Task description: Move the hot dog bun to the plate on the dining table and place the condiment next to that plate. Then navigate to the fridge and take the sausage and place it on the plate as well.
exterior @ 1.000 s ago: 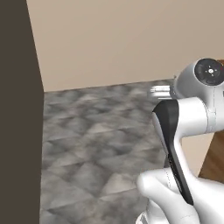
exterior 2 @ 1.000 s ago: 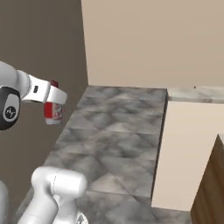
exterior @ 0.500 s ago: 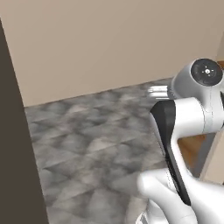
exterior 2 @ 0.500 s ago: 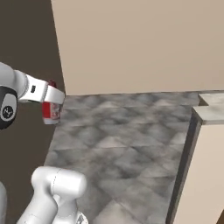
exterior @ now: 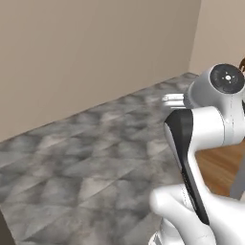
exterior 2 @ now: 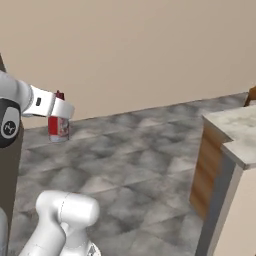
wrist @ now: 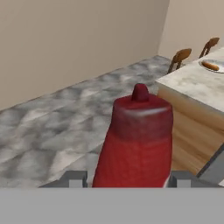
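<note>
Clearly, the gripper (wrist: 131,177) fingers are clamped on the red condiment (wrist: 135,140) bottle, with the dining table (wrist: 192,85) off to one side.

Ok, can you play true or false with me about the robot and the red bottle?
1. The end effector is holding the red condiment bottle. True.
2. The bottle is standing on the dining table. False: it is carried in the air above the grey floor.
3. A bun lies on the plate on the dining table. True.
4. The floor is bright green. False: it is grey and mottled.
5. Wooden chairs stand by the dining table. True.
</note>
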Motion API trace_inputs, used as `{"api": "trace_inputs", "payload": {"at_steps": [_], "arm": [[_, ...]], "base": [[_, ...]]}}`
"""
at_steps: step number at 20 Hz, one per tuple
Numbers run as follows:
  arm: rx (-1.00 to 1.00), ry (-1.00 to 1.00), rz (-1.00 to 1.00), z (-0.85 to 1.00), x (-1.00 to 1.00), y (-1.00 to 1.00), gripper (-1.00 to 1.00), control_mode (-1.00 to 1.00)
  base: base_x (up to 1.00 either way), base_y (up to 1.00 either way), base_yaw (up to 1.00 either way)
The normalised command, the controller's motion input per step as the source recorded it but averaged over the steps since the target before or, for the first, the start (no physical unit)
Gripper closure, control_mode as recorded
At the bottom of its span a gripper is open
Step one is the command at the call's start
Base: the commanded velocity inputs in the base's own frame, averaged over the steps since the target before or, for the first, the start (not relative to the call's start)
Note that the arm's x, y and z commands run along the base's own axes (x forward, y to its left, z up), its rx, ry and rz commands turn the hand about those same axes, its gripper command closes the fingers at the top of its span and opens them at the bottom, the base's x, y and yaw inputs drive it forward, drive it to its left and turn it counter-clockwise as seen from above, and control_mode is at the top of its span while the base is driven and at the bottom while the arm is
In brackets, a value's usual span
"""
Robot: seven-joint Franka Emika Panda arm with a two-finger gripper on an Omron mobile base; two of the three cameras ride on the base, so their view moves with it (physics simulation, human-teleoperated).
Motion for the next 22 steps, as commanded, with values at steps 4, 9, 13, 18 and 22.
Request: {"api": "trace_inputs", "payload": {"at_steps": [4,9,13,18,22], "arm": [[0.00,0.00,0.00,0.00,0.00,0.00,1.00,1.00],[0.00,0.00,0.00,0.00,0.00,0.00,1.00,1.00],[0.00,0.00,0.00,0.00,0.00,0.00,1.00,1.00],[0.00,0.00,0.00,0.00,0.00,0.00,1.00,1.00],[0.00,0.00,0.00,0.00,0.00,0.00,1.00,1.00]], "base": [[1.00,0.52,-0.46],[1.00,0.65,-0.47],[1.00,0.69,-0.48],[1.00,0.66,-0.50],[1.00,0.63,-0.50]]}}
